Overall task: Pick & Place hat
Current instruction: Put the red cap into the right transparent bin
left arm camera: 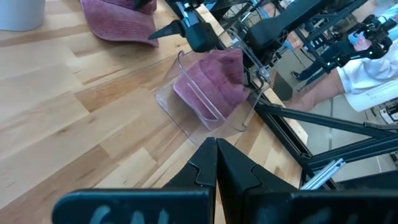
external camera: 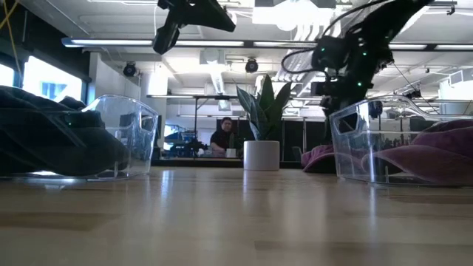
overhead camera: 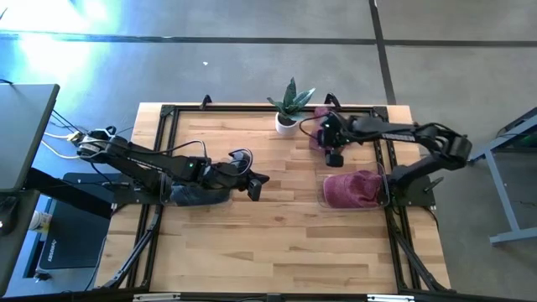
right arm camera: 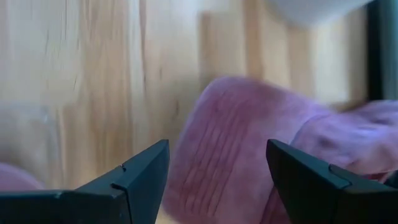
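A pink corduroy hat [overhead camera: 318,137] lies flat on the wooden table beside a potted plant; it fills the right wrist view [right arm camera: 236,137]. My right gripper [overhead camera: 334,157] hangs open just above it, a finger on either side [right arm camera: 217,168], touching nothing. A second maroon hat [overhead camera: 354,188] lies inside a clear plastic bin [left arm camera: 186,115] at the table's right side. My left gripper [overhead camera: 257,184] is shut and empty, raised over the table's middle [external camera: 194,16], next to a clear bin of dark hats [overhead camera: 195,195].
A potted plant in a white pot [overhead camera: 289,107] stands at the far edge, close to the pink hat. Black frame rails [overhead camera: 168,113] border the table. Bare wood lies between the two bins and toward the near edge. A person [external camera: 222,137] sits far behind the table.
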